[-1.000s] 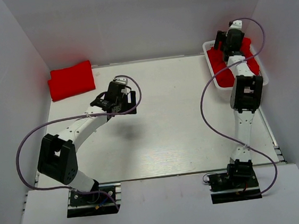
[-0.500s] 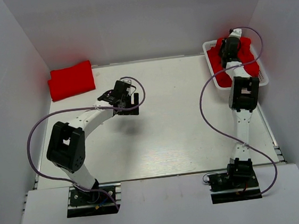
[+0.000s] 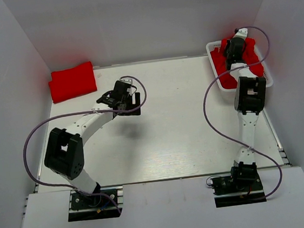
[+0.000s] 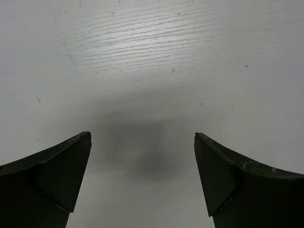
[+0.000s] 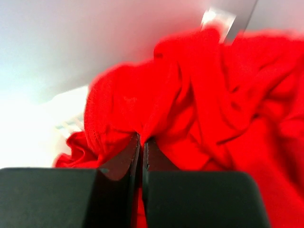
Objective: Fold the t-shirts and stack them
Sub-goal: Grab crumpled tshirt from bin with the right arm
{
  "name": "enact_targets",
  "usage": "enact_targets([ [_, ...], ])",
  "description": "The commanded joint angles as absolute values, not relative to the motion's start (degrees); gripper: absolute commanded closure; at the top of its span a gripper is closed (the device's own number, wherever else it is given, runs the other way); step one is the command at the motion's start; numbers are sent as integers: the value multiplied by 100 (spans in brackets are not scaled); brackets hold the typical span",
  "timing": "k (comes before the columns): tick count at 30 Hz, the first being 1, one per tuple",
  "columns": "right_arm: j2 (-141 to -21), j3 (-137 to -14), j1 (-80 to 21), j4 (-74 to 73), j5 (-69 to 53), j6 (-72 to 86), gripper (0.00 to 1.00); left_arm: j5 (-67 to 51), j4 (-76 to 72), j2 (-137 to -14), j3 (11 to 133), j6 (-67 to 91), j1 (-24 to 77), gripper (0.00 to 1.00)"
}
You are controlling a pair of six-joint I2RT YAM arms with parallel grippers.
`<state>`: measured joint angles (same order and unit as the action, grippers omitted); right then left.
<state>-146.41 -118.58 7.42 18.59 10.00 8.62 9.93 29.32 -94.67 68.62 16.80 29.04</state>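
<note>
Well, your basket [image 3: 228, 86] sits at the far right corner of the table [image 3: 180, 127], and it holds a crumpled heap of red shirts [image 3: 253, 53] (how many, you cannot tell). The right gripper [image 5: 141, 141] is down in that heap, its jaws squeezed together on a ridge of the cloth, which bunches up above the tips. Over at the far left corner a folded shirt [image 3: 72, 81] lies flat on the table, well apart from the basket. Your left gripper [image 4: 142, 137] hangs spread wide above the table, holding nothing, nearer the folded shirt than the basket.
</note>
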Motion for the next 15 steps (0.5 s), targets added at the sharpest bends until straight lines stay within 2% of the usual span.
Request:
enact_targets([
  [1, -13484, -11830, 765, 2453, 1204, 607, 100, 1046, 2839, -8983, 6820, 1705, 2883, 0],
  [10, -12350, -12085, 773, 2144, 1309, 26, 100, 1098, 2558, -8570, 6478, 1591, 2883, 0],
  [15, -12199, -12778, 773, 2057, 1310, -176, 100, 1169, 2496, -8245, 6355, 1591, 2883, 0],
])
